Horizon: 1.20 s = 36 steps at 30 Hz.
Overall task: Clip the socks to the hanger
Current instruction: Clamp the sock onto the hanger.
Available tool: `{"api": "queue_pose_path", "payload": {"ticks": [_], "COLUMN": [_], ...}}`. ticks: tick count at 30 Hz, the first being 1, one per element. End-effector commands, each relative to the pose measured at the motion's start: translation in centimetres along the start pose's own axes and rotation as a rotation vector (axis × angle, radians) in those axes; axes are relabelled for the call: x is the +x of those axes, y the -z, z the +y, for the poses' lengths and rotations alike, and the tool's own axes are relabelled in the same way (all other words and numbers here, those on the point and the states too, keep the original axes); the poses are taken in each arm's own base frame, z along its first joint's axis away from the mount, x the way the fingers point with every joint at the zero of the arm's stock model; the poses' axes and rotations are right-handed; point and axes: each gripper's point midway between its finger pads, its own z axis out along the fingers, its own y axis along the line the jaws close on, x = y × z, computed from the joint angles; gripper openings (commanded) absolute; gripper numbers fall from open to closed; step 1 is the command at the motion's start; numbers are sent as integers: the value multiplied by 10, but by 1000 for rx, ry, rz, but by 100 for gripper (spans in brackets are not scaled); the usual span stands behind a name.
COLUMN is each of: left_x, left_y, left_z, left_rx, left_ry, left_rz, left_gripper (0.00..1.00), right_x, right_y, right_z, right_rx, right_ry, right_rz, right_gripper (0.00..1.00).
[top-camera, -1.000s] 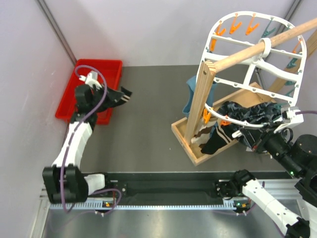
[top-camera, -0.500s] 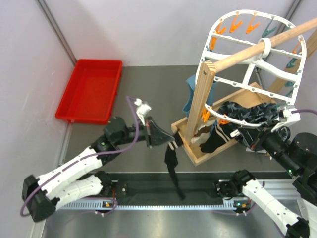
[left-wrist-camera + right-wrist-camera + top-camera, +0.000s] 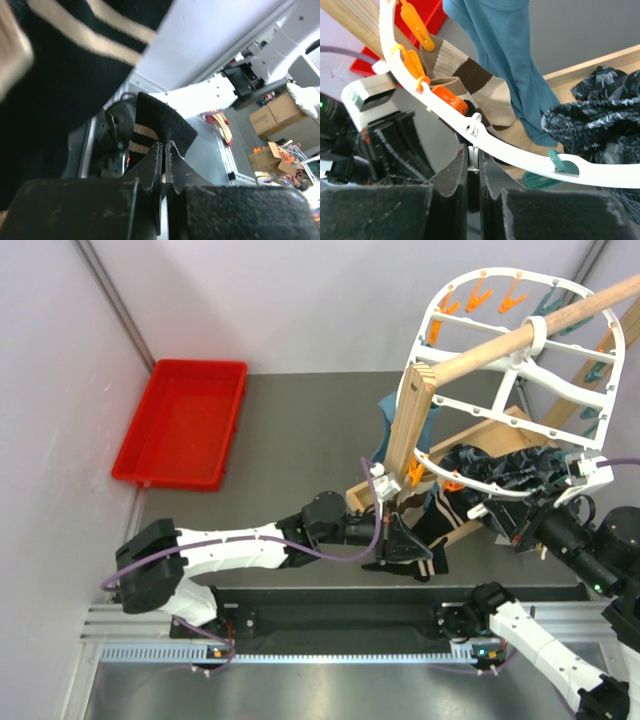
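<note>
The white oval hanger (image 3: 520, 340) with orange and teal pegs hangs from a wooden pole. My left gripper (image 3: 406, 550) is shut on the striped cuff of a black sock (image 3: 412, 562), just left of the hanger's low front rim. In the left wrist view the jaws (image 3: 164, 145) pinch that cuff (image 3: 162, 122). My right gripper (image 3: 498, 510) is shut on a small white clip (image 3: 475, 150) under the hanger's rim (image 3: 520, 156). A brown and cream banded sock (image 3: 480, 87) hangs by orange pegs (image 3: 449, 98).
A wooden post-and-pole rack (image 3: 410, 430) stands in a wooden base tray (image 3: 372, 525). A blue cloth (image 3: 505, 50) and dark patterned cloth (image 3: 600, 115) hang beside the socks. A red tray (image 3: 185, 420) lies at the back left.
My left arm swung from the red tray across to the right, carrying the black sock to the hanger's low rim. The right gripper stayed on the hanger.
</note>
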Motion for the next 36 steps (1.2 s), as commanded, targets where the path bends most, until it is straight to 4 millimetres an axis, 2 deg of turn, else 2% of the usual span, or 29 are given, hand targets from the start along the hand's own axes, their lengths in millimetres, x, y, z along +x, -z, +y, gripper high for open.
{"api": "queue_pose_path", "payload": {"ticks": [1, 2, 3, 8, 11, 15, 18, 28, 36], "left_x": [-56, -61, -64, -74, -76, -78, -79, -91, -92], "left_y": [-20, -24, -27, -34, -37, -41, -42, -33, -28], "left_z": [-41, -47, -47, -48, -45, -43, -41, -52, -52], "left_rx": [117, 125, 123, 134, 124, 129, 121, 125, 111], "left_ry": [-125, -141, -154, -183, -192, -193, -198, -221, -238], "left_rz": [-159, -166, -175, -206, -223, -230, -241, -282, -291], "left_gripper": [0, 0, 0, 0, 0, 0, 0, 0, 0], "right_x": [-1, -1, 0, 10, 16, 15, 15, 33, 39], "right_y": [17, 17, 23, 30, 35, 39, 38, 36, 40], "right_z": [8, 8, 7, 12, 23, 45, 54, 56, 49], "right_rx": [-39, -33, -33, -65, -129, -245, -286, -320, -296], "right_ry": [35, 44, 54, 87, 83, 38, 7, -8, 29], "right_rz": [49, 63, 79, 160, 198, 205, 204, 256, 276], "right_gripper": [0, 0, 0, 0, 0, 0, 0, 0, 0]}}
